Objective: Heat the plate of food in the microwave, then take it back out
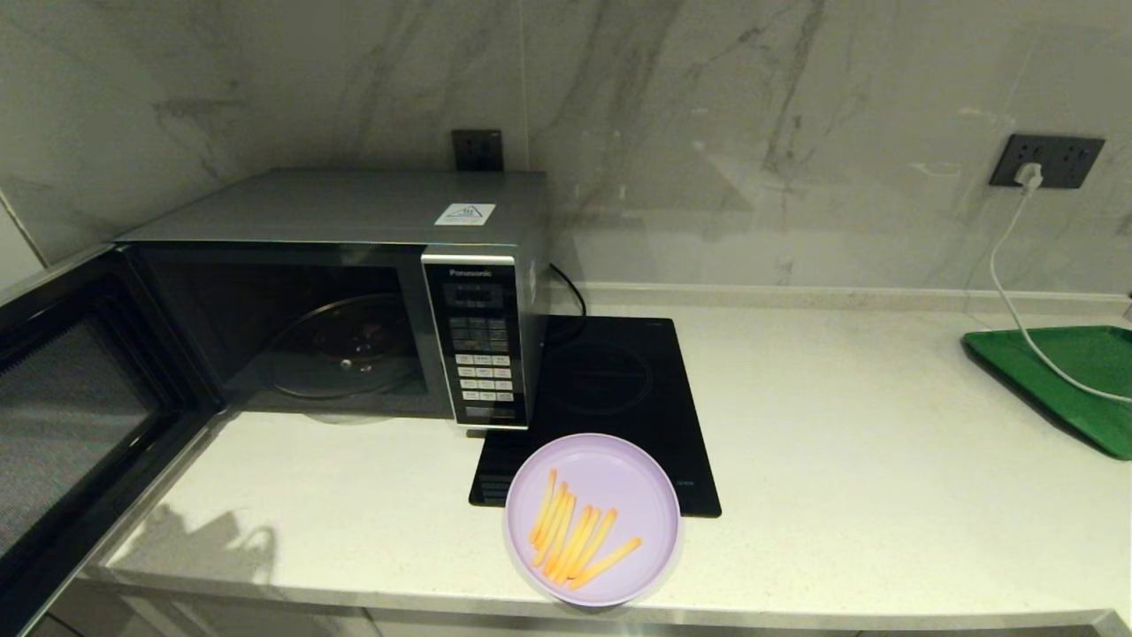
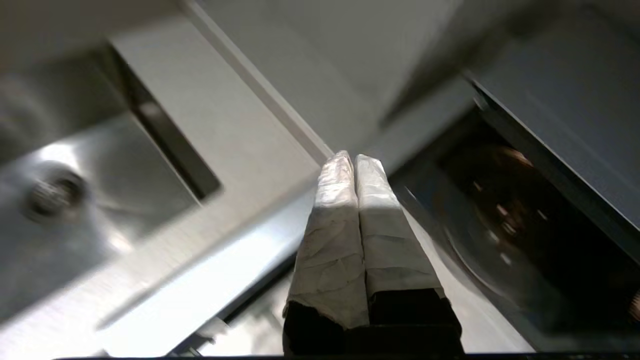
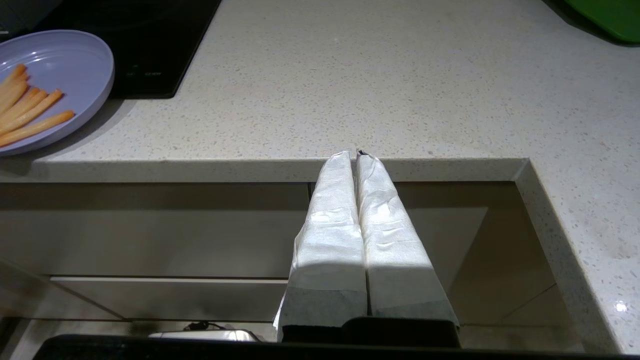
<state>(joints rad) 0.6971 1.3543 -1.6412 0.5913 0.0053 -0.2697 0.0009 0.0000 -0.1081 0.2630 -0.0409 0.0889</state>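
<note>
The plate of food sits close to the surface's near edge beside the open microwave; both grippers, left gripper and right gripper, pressed closed and empty, risk tipping it off.

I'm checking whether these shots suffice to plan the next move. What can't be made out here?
- Head view: neither arm appears; the microwave door runs off the left edge, and the keypad labels are too small to read.
- Left wrist view: motion blur smears everything around the shut left gripper.
- Right wrist view: the plate of food is cut by the left edge, beyond the shut right gripper.
</note>
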